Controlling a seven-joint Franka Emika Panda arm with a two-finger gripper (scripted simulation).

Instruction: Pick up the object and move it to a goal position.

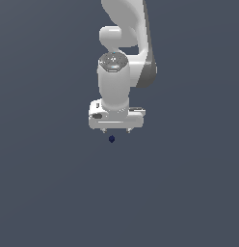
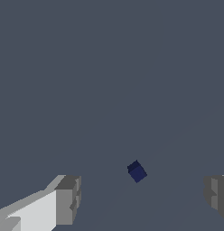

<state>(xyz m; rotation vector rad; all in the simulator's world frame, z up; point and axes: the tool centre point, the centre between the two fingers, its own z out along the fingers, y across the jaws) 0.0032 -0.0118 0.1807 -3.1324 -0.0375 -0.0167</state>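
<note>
The gripper (image 1: 116,130) points straight down with its jaws spread wide and nothing between the pads; in the wrist view the two grey fingertips (image 2: 68,200) stand far apart at opposite sides of the picture, with bare floor between them. The object (image 2: 137,172), a tiny dark navy-blue piece that looks blocky and faceted in the wrist view, lies on the floor (image 2: 109,67) between the two fingertips, touching neither and nearer to one than the other. In the exterior view it shows as a small dark dot (image 1: 112,139) just under the white hand, slightly toward the exterior view's left of the gripper's middle. Whether the fingertips have reached its height cannot be told. Above the hand rises the white arm (image 1: 114,82), its wrist capped by a grey disc. No writing, label or brand mark can be read on the arm, the hand or the object. The floor is plain slate grey all round.
</note>
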